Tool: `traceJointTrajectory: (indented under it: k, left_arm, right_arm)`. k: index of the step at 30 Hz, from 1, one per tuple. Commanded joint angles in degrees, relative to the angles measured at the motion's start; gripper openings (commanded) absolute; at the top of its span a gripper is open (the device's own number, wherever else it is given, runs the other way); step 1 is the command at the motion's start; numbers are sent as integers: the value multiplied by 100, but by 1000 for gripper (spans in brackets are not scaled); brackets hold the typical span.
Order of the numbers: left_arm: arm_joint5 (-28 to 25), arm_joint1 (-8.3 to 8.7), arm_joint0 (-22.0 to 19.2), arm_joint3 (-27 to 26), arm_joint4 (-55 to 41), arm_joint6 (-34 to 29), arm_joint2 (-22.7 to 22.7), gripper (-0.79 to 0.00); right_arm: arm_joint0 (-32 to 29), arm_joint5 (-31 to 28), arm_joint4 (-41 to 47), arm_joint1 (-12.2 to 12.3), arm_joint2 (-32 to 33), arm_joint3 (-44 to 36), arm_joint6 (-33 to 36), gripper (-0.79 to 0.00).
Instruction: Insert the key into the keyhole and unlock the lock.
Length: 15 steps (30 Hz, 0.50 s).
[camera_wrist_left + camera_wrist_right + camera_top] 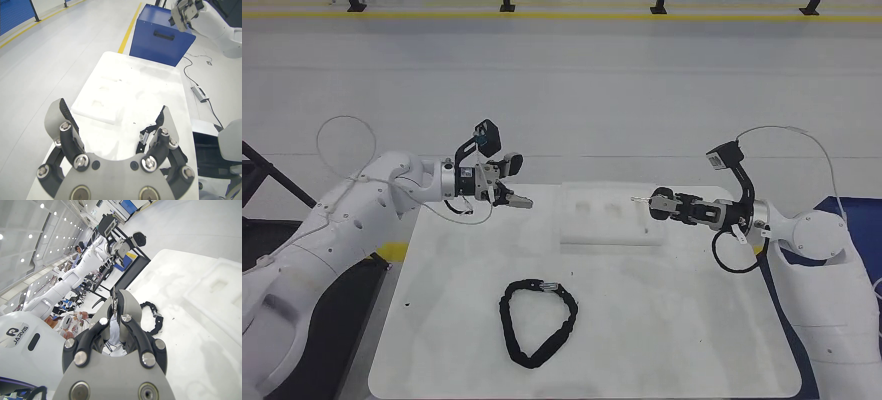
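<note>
The white table (pixel 442 330) spreads under both arms. A white foam tray (pixel 612 235) lies right beneath the right gripper (pixel 650 202) and just ahead of the left gripper (pixel 514 197). The black sleeved chain lock (pixel 505 322) lies in a closed loop on the table, below both tools, between them and back toward the robot. The left gripper hangs with its jaws spread wide and nothing in them. The right one is clamped on the key (pixel 114 292), with the blade poking out past its fingertips. The loop's silver lock barrel (pixel 145 136) shows just under one left finger; I can't make out which way the keyhole faces.

To my eye, the step in hand is bringing key and lock together. I'd have the free gripper come down and pin the barrel first so it can't skid. Then line the blade up square with the barrel, go in slowly, and turn only once it is fully seated. Pushed off-axis, that thin key could twist in the pads.
</note>
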Motion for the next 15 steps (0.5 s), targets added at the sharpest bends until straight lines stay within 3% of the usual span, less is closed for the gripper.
traceJointTrajectory:
  k: [1,15]
  left_arm:
    - [-58,13,191,-57,271,141,-43,0]
    - [-69,40,828,-256,1978,780,-33,0]
  right_arm:
    - [0,0,0,0,0,0,0,-785]
    - [0,0,0,0,0,0,0,-785]
